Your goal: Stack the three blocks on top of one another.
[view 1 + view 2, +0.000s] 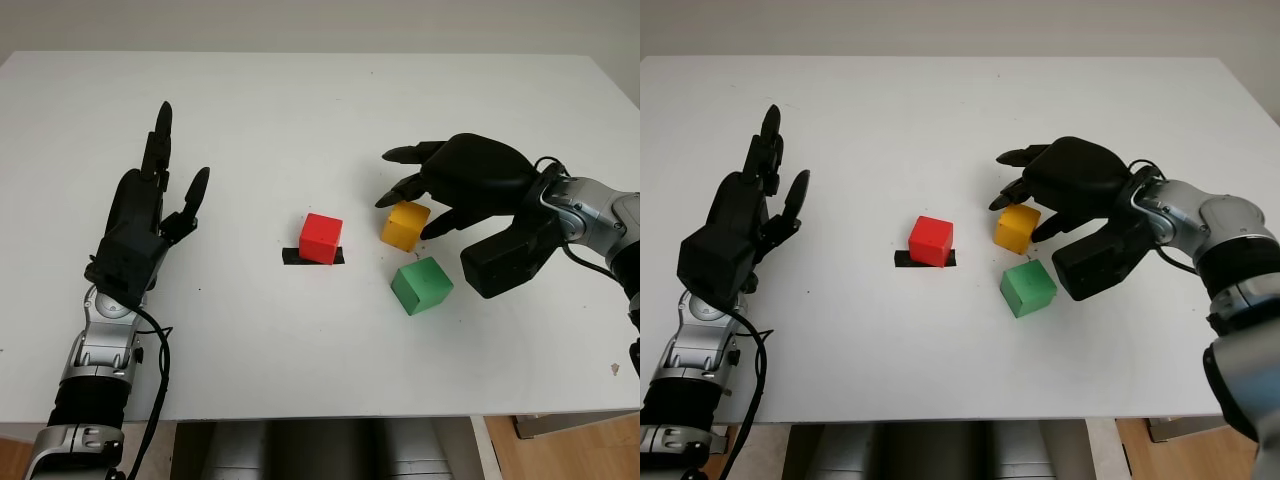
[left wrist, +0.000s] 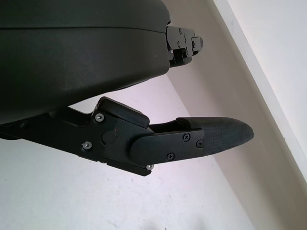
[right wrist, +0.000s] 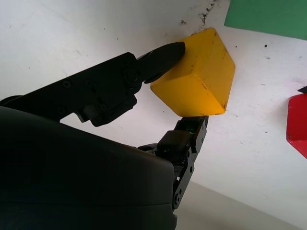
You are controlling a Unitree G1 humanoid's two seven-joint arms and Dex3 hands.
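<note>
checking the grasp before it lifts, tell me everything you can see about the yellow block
The yellow block is a plain cube, matte, with small dark scuffs near one edge. It sits tilted, right of the red block and behind the green block, touching neither. The right hand is closed on it: one fingertip presses one side and another finger the opposite side. It has not left the table.

A white table (image 1: 300,350) spans nearly the whole scene, its front edge running along the bottom. Behind its far edge rises a pale wall (image 1: 320,25). Wooden flooring (image 1: 570,455) shows below the table's front right corner.
</note>
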